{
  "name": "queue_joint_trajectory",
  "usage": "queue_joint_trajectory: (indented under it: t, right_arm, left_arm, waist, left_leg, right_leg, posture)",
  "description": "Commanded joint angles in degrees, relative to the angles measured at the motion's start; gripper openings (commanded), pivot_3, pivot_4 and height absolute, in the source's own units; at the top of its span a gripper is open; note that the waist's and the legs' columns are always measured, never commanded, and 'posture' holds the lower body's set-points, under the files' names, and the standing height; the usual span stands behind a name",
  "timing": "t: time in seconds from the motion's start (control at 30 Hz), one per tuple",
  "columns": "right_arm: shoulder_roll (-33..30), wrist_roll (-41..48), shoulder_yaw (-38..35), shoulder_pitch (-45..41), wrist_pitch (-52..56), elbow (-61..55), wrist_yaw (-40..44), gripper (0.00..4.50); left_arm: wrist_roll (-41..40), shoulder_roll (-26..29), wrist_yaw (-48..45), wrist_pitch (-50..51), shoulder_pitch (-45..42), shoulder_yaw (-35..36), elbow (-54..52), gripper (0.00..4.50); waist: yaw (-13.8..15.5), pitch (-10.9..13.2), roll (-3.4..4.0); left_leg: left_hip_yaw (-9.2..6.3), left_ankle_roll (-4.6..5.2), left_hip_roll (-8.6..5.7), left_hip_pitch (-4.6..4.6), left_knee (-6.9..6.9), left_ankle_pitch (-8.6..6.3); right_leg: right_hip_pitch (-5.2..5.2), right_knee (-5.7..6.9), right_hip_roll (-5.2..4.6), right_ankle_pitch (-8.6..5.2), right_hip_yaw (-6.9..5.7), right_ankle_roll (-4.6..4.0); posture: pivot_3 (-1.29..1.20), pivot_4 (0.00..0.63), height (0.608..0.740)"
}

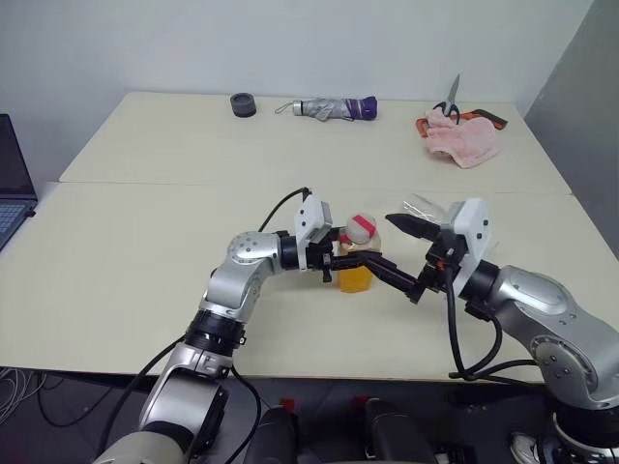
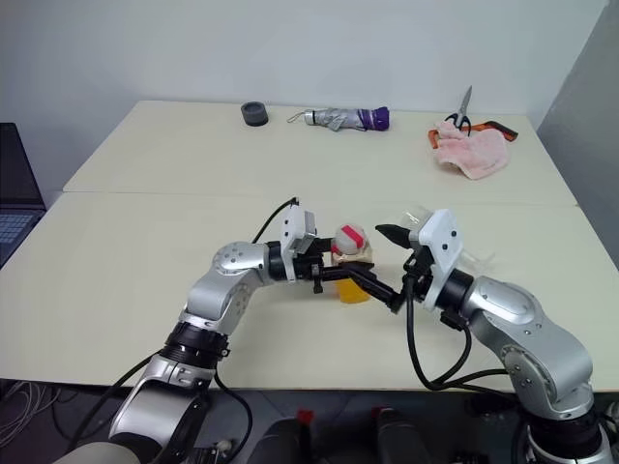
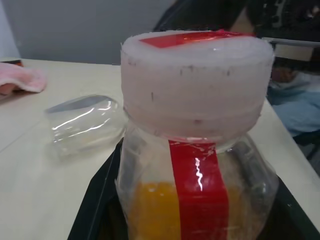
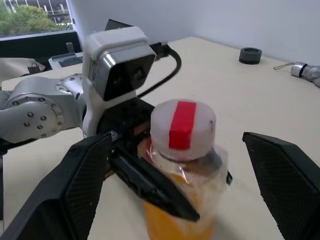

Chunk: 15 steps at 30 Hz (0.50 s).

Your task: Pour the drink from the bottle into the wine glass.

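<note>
The bottle [image 1: 356, 275] is held upright over the front part of the table, its lower part filled with the orange drink [image 3: 155, 210]. It has a pale cap [image 4: 182, 129] with a red strip running over it. My left gripper [image 1: 346, 263] reaches in from the left and is shut on the bottle's body. My right gripper [image 1: 380, 244] comes from the right and is open, one finger on each side of the cap and apart from it. The wine glass [image 3: 85, 125] appears to lie on its side on the table behind my right wrist, partly hidden.
At the back of the table lie a black tape roll [image 1: 243, 104], a folded umbrella [image 1: 329, 108], and a pink cloth [image 1: 462, 140] with scissors [image 1: 450, 104] beside it. A laptop [image 1: 12, 184] sits off the left edge. A seam [image 1: 145, 184] runs across the table.
</note>
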Motion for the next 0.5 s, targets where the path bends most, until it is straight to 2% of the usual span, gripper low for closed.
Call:
queue_joint_trajectory:
  t: [0.03, 0.5]
  right_arm:
    - [1.1, 0.4, -0.4, -1.6, -0.4, -0.9, -1.1, 4.5]
    - [3.2, -6.8, 5.7, -4.4, -5.2, 4.5, 0.1, 4.5]
  left_arm:
    - [-1.5, -0.4, -2.6, -2.1, -2.9, 0.8, 0.8, 1.82]
    - [-0.1, -0.9, -4.5, -3.8, -3.6, 0.3, 2.4, 1.82]
  waist:
    - [0.0, 0.0, 0.0]
    - [0.0, 0.0, 0.0]
  left_leg:
    - [-0.02, 0.0, 0.0, 0.0, 0.0, 0.0]
    - [-0.02, 0.0, 0.02, -0.01, 0.0, 0.0]
  right_leg:
    - [0.0, 0.0, 0.0, 0.0, -0.02, 0.0]
    - [-0.02, 0.0, 0.0, 0.0, -0.02, 0.0]
  posture:
    - [0.0, 0.15, 0.74]
    - [0.0, 0.15, 0.74]
